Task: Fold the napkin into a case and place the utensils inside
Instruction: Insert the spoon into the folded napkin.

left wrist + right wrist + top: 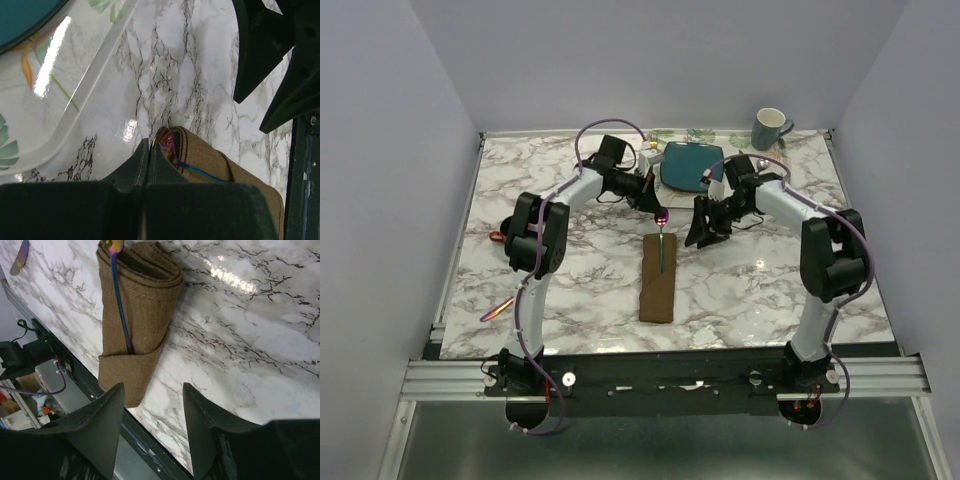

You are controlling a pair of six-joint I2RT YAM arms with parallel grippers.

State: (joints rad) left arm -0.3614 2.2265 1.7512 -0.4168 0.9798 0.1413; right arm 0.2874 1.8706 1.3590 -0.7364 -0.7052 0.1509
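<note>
The brown napkin [658, 278] lies folded into a long narrow case on the marble table; it also shows in the left wrist view [225, 167] and the right wrist view [147, 300]. An iridescent utensil [663, 238] lies along it, its blue handle [120, 305] tucked under the case's lower fold. My left gripper [660, 212] is shut on that utensil's rainbow head [165, 141] at the case's far end. My right gripper [700, 228] is open and empty, just right of the case's far end, above the table [152, 395]. A second iridescent utensil [495, 311] lies far left.
A teal plate [688, 165] sits on a leaf-printed placemat [30, 100] at the back, with a grey-green mug [770, 128] at the back right. The table's near edge and metal rail [660, 372] run just below the case.
</note>
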